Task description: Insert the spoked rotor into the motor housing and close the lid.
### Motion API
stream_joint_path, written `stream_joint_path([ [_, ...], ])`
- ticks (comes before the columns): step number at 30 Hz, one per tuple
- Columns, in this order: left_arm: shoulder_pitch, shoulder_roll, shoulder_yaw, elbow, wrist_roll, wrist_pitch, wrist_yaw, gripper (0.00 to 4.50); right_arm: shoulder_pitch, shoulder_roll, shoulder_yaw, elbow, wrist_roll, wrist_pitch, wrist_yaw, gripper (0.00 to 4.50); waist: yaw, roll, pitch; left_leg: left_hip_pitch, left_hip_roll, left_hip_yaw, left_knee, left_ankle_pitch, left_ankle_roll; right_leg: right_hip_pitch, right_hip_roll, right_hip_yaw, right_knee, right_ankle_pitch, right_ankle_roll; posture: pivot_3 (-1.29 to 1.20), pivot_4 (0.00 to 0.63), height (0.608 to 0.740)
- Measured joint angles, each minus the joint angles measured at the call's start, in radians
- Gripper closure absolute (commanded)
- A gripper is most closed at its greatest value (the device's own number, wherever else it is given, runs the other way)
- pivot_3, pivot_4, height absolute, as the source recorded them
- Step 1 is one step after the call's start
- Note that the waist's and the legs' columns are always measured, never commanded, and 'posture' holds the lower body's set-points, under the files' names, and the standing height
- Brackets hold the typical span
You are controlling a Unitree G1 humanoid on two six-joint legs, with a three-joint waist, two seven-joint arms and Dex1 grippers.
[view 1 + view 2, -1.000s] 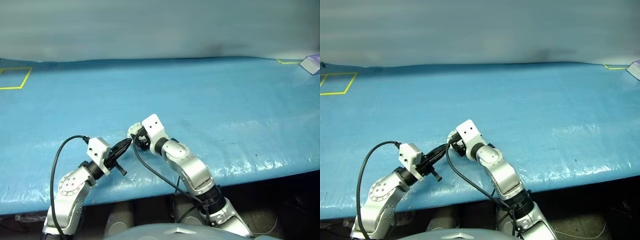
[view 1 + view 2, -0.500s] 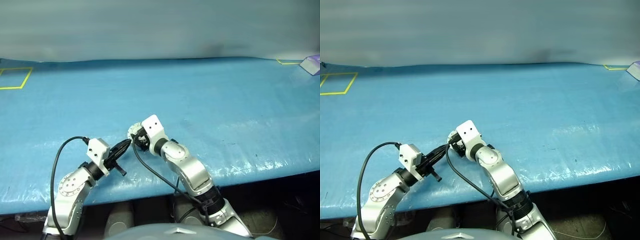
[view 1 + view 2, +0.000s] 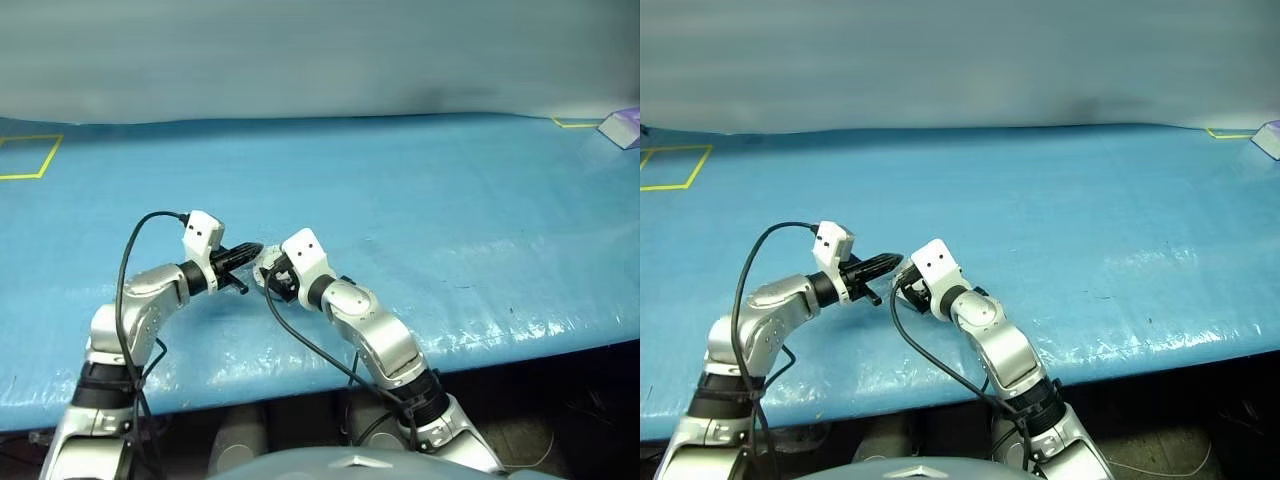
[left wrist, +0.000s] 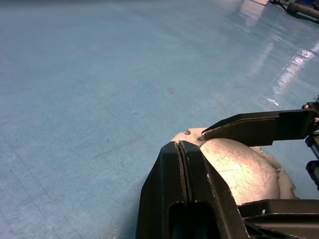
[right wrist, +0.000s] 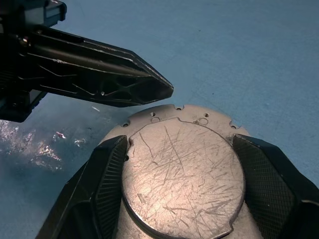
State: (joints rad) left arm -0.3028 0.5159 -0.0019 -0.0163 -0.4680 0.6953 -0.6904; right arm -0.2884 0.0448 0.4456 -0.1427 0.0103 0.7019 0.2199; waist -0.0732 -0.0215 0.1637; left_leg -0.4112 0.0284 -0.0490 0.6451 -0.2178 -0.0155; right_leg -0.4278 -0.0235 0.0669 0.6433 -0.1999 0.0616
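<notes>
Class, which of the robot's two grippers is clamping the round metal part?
The right gripper grips the motor housing between spread fingers; the left gripper is shut and empty.

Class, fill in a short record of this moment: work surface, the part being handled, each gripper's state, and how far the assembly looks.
Surface: blue covered table
Part: round grey metal motor housing, scratched flat face toward the right wrist camera
Right gripper: gripping the motor housing, one finger at each side
Left gripper: shut, its tip close beside the housing's edge; contact cannot be told
Stage: whether the lid is closed cannot be told from these views
Other: yellow tape outline at the far left of the table
</notes>
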Motion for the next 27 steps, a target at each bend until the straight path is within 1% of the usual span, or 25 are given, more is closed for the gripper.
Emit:
stream_joint_path([
  [5,-0.108,0.025,-0.066,0.103,0.036,0.017,-0.089,4.50,0.002,0.003,-0.003,-0.001,0.000,0.000,-0.003,1.46,0.001,0.000,0.000,0.000,0.000,0.000,0.000,0.000,0.000,0.000,0.000,0.000,0.000,0.000,0.000,0.00,0.150,0.740],
  [10,-0.148,0.061,-0.105,0.136,0.077,-0.001,-0.159,4.50,0.007,0.003,-0.004,-0.007,0.001,-0.001,-0.005,1.46,0.002,0.000,0.000,0.000,0.000,0.000,-0.001,0.000,0.000,0.000,-0.001,0.000,0.000,0.000,0.000,0.00,0.150,0.740],
  [15,-0.147,0.108,-0.128,0.117,0.104,-0.014,-0.213,4.50,0.012,0.004,0.001,-0.013,0.003,-0.001,-0.004,1.46,-0.001,0.000,0.000,0.000,0.000,0.001,-0.002,0.000,0.000,-0.001,-0.001,0.001,-0.001,0.000,0.000,0.00,0.150,0.740],
  [18,-0.105,0.121,-0.128,0.070,0.102,-0.035,-0.261,4.50,0.017,0.003,-0.002,-0.019,0.004,-0.001,-0.006,1.46,0.001,0.000,0.000,0.001,0.000,0.001,-0.006,0.000,0.000,-0.001,-0.001,0.001,-0.001,-0.001,-0.002,0.00,0.150,0.740],
  [22,-0.049,0.141,-0.136,0.013,0.157,-0.135,-0.265,4.50,0.019,0.001,-0.003,-0.020,0.003,-0.001,-0.008,1.46,0.006,0.000,0.000,0.001,0.000,0.000,-0.006,0.000,-0.001,-0.001,-0.001,0.000,0.000,-0.002,-0.003,0.00,0.150,0.740],
  [27,-0.036,0.147,-0.148,-0.011,0.182,-0.157,-0.270,4.50,0.020,-0.001,-0.007,-0.019,0.000,-0.001,-0.010,1.46,0.010,0.000,-0.001,0.001,0.000,0.000,-0.004,0.000,-0.001,0.000,-0.002,0.000,-0.001,-0.002,-0.003,0.00,0.150,0.740],
])
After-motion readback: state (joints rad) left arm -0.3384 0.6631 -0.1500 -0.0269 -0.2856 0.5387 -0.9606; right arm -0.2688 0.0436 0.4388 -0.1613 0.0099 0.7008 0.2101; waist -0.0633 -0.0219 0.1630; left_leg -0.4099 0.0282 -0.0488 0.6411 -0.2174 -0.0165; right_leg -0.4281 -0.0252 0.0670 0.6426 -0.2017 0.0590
